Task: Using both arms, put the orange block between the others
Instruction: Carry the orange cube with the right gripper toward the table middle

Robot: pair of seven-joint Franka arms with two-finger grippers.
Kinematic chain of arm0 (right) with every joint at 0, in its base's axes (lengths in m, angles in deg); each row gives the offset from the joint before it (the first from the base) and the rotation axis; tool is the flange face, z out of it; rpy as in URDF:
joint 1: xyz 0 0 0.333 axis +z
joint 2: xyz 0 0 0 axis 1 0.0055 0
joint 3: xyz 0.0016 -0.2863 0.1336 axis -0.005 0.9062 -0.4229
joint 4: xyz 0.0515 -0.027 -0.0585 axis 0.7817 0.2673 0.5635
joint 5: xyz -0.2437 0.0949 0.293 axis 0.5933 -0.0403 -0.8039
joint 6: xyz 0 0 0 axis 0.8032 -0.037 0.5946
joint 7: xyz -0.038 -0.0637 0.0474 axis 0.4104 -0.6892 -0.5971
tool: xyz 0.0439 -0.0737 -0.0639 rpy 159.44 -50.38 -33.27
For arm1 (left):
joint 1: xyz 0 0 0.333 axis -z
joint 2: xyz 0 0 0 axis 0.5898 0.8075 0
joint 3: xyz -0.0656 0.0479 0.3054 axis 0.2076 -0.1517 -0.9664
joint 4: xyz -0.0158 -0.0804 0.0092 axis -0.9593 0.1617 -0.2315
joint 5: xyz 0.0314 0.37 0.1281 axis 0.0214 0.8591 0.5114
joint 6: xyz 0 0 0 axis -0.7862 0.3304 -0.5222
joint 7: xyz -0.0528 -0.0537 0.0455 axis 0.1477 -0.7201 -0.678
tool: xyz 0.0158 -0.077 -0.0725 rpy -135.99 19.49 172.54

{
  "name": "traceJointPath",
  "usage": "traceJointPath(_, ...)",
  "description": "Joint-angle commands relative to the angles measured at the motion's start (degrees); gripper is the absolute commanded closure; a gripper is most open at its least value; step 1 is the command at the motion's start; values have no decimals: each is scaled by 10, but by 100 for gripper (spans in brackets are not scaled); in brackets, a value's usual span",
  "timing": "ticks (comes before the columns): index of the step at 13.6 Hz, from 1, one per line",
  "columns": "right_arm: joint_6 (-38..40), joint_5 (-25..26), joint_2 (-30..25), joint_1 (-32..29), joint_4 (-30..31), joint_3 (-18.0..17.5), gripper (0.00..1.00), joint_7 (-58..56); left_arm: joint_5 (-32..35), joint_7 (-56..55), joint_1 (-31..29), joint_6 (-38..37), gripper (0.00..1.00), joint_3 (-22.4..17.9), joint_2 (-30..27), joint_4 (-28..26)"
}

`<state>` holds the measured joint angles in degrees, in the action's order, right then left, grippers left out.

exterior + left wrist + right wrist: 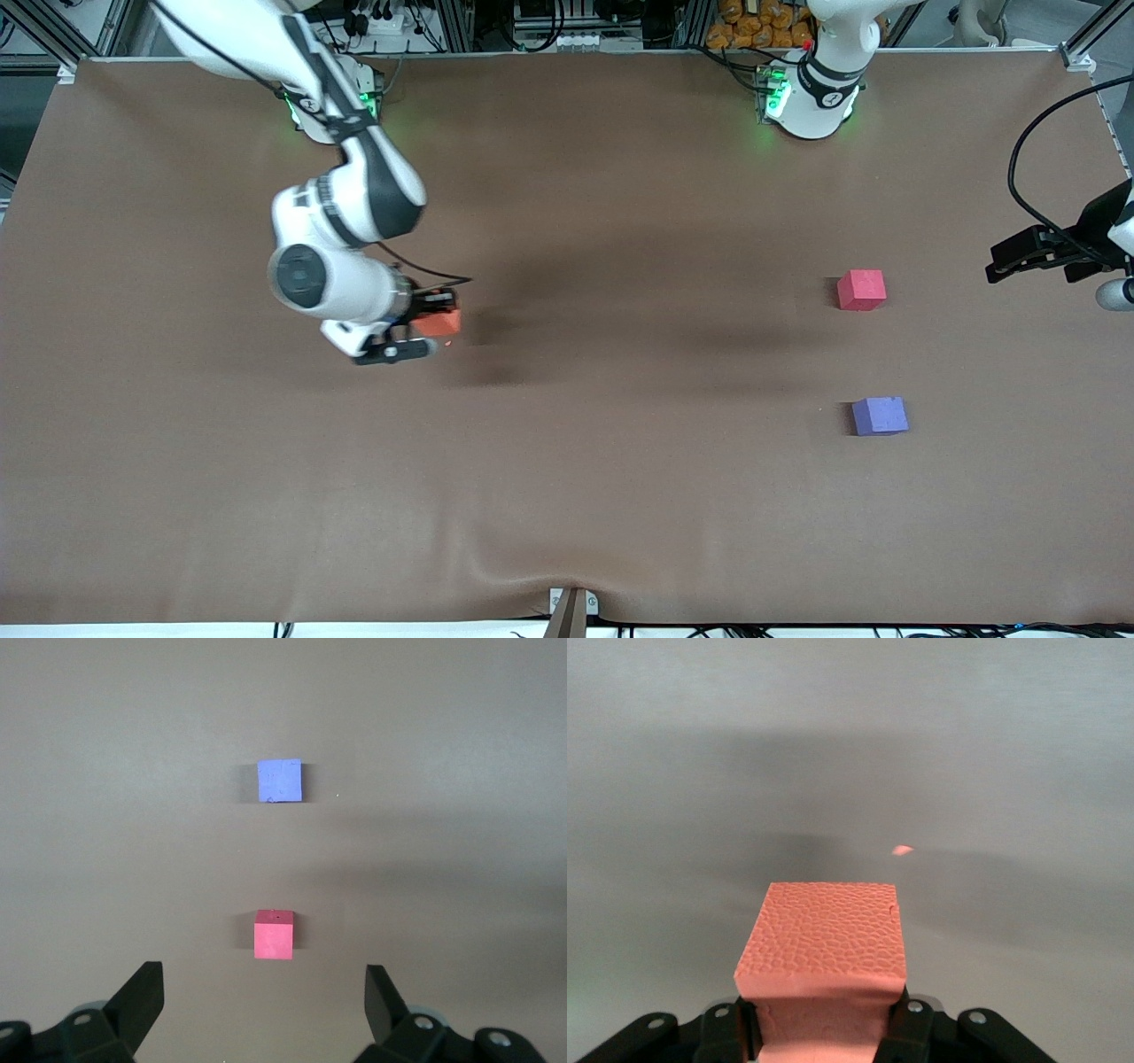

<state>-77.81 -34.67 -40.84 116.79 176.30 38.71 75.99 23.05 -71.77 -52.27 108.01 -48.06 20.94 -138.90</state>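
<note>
We list one wide table (pixel 620 496) under a matte brown cover, creased at its nearest edge beside a small metal bracket (pixel 571 611). We list aluminium framing (pixel 461 22), cables and orange items (pixel 757 27) along the top. We note soft, even light with faint shadows.

Two glossy white jointed arms (pixel 345 221), black joint bands, black cables, green-lit bases; matte black two-finger grippers (pixel 264 992) with silver screws.

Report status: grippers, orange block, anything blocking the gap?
Right gripper shut on orange block, toward right arm's end. Left gripper open, waiting near red-pink cube. Gap to blue-purple cube unobstructed.
</note>
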Motion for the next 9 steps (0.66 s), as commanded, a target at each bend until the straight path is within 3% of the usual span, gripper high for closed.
traceJointPath(1, -17, -13, 50, 55, -57, 8, 92, 68, -9, -1, -2, -5, 0, 4, -2, 2)
traceJointPath(5, -15, -7, 142, 109, -174, 8, 92, 179, -9, -3, -1, -4, 0, 6, -2, 2)
traceJointPath(9, -23, -8, 195, 138, -215, 8, 86, 218, -9, -5, 3, -2, 0, 7, -2, 3)
